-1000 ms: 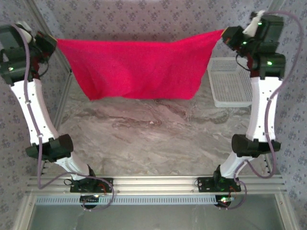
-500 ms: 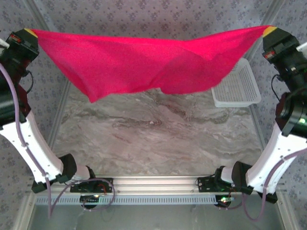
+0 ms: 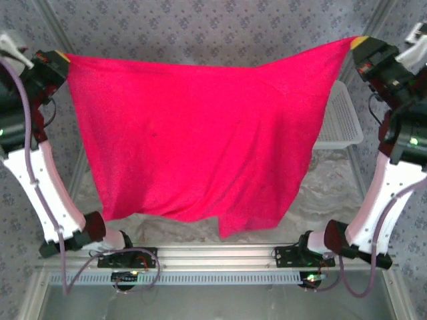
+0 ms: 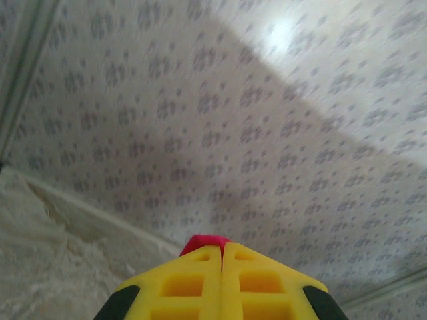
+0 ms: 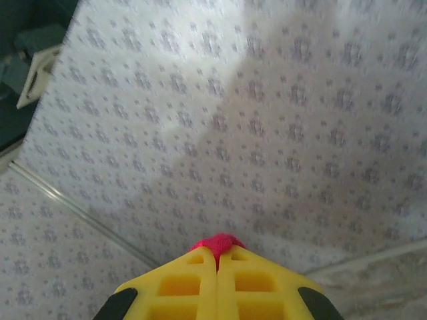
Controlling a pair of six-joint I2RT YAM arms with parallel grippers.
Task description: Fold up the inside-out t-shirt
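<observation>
The plain bright red, short-sleeved soft cloth t-shirt (image 3: 200, 147) hangs spread wide above the grey marbled table (image 3: 330, 190), its upper left corner clamped in the left gripper (image 3: 63, 57) and its upper right corner clamped in the right gripper (image 3: 359, 44), with a white mesh plastic basket (image 3: 341, 123) partly hidden behind it at the far right.

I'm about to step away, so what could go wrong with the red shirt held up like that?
Slip: the left gripper and right gripper each pinch only a small nub of the t-shirt, so a corner might pull free. Snag: its edge hangs near the white basket and might catch it when lowered.
</observation>
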